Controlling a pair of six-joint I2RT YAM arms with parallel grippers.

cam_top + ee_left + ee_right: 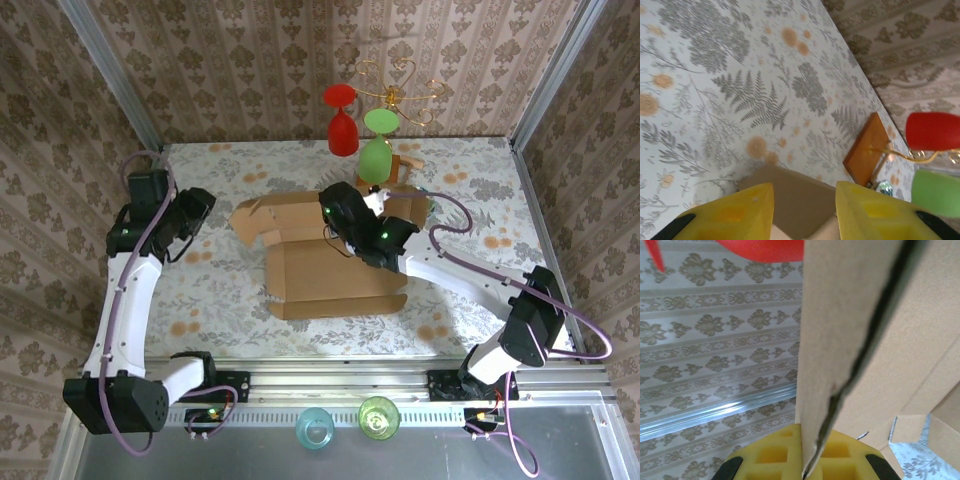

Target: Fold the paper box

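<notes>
Most of the folding is left, I judge. On the flowered counter point(200, 290) the paper box point(320, 275) lies open near the middle. Its broad panel is flat, its far wall and left flaps are only partly raised, and nothing is tucked or closed. My right tool point(805, 460) is clenched on an upright cardboard panel at the box's far side, the panel's edge running straight between its jaws. My left tool point(805, 200) stands with jaws parted near the box's left flap. A brown corner shows past the gap, and I see nothing pinched. Side walls, tabs and lid are not yet done.
</notes>
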